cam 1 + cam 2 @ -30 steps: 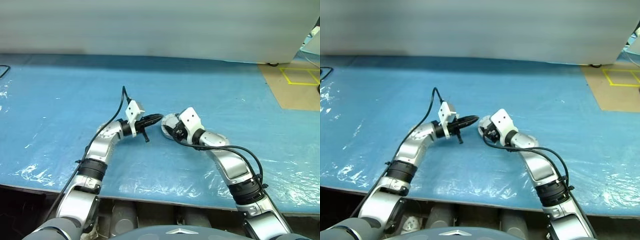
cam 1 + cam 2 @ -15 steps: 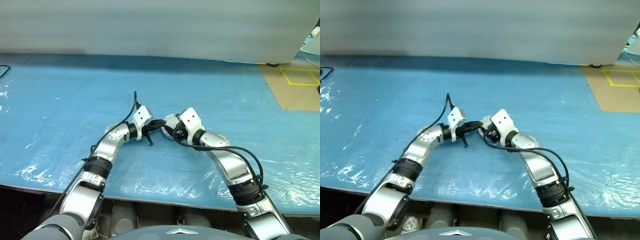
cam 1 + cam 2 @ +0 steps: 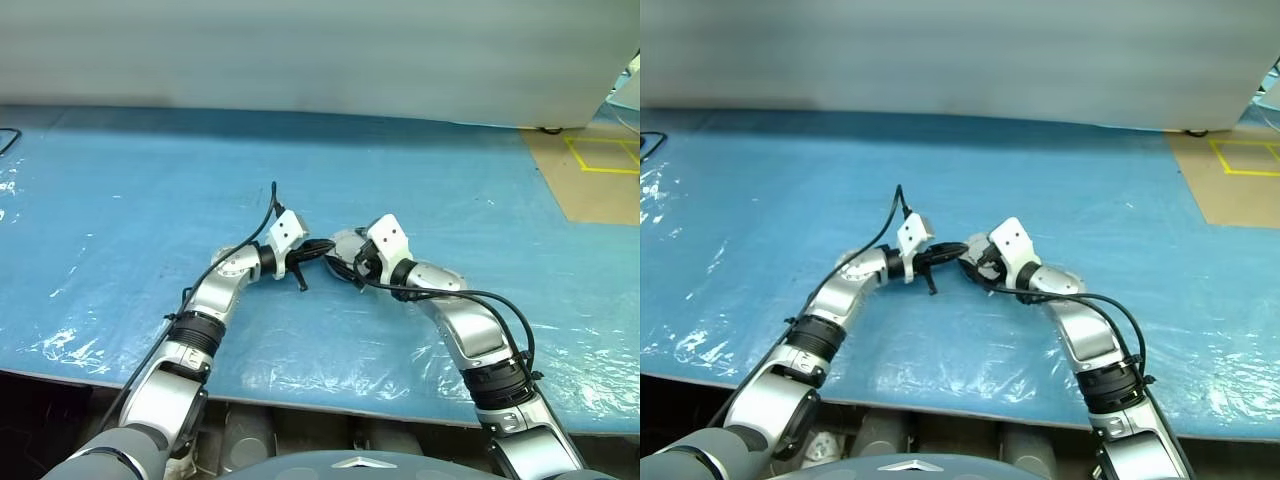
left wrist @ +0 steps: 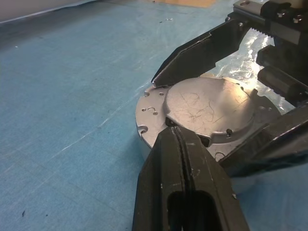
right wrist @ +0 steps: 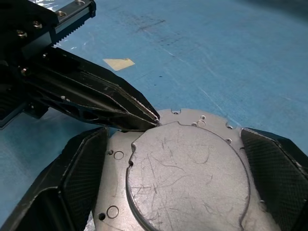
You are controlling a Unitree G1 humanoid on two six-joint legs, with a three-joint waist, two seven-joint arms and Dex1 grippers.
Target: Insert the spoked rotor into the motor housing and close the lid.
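The lid [image 5: 187,178] lies plain grey face up, a raised scratched disc on a flange with small holes; it also shows as the lid [image 4: 207,108]. Under its rim a low silver wall of the motor housing [image 4: 143,144] shows, its inside covered. The spoked rotor is hidden. My right gripper [image 3: 348,258] is open, its fingers [image 5: 82,178] standing close on both sides of the lid. My left gripper [image 3: 325,247] is shut, and its pointed tip [image 4: 175,132] rests at the edge of the raised disc.
The parts sit mid-table on a blue mat [image 3: 120,190] covered with crinkled clear film. A tan floor patch with yellow tape [image 3: 590,165] lies at the far right. A pale wall [image 3: 300,50] runs along the back.
My left gripper has swung right and a little down, bringing its shut tip onto the lid between the right gripper's fingers. The right arm has kept its place.
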